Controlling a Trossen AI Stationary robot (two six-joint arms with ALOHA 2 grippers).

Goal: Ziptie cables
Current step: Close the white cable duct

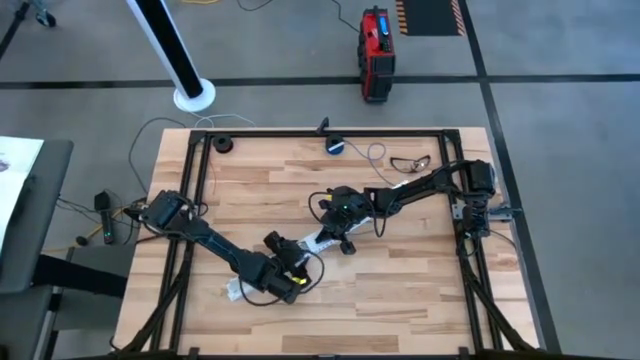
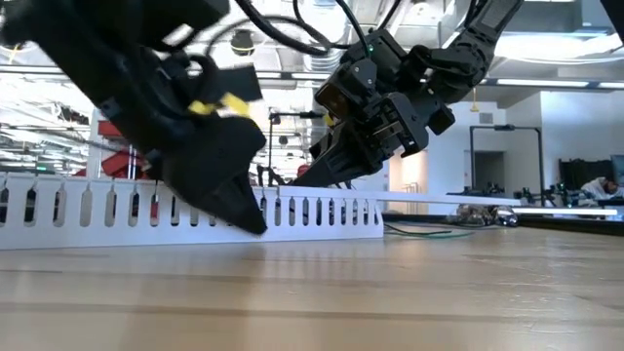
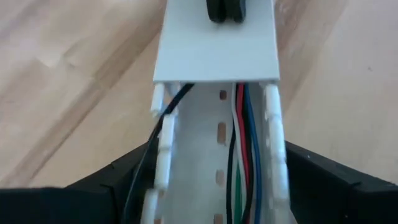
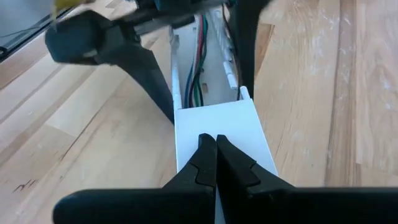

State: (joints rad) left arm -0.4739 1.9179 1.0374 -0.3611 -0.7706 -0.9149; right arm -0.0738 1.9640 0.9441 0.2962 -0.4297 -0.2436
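Near the table's middle, the right gripper [image 4: 216, 144] has its two fingertips pressed together on the flat white cover [image 4: 221, 134] of a long slotted white duct [image 2: 195, 210], clenched with no gap showing between the tips. Pressing there looks meant to seat or slide that cover along the channel, though which of the two cannot be told. Just beyond the cover's edge the channel lies open, and the cables [image 3: 241, 155] run lengthwise inside it: red, blue, green, white and black strands side by side, with one black wire [image 3: 163, 121] straying over a side wall. So the task's wires sit in the duct rather than in a loose bunch, and no ziptie is visible.

Left of centre, toward the near edge, the left gripper [image 3: 211, 193] straddles the open stretch of duct, one dark finger [image 3: 106, 186] outside each wall, spread wide enough to take the channel between them. That stance probably steadies the duct against the other arm's push. Whether the fingers actually touch the walls is unclear.

Both arms reach in from the wooden table's [image 1: 420, 290] opposite sides.
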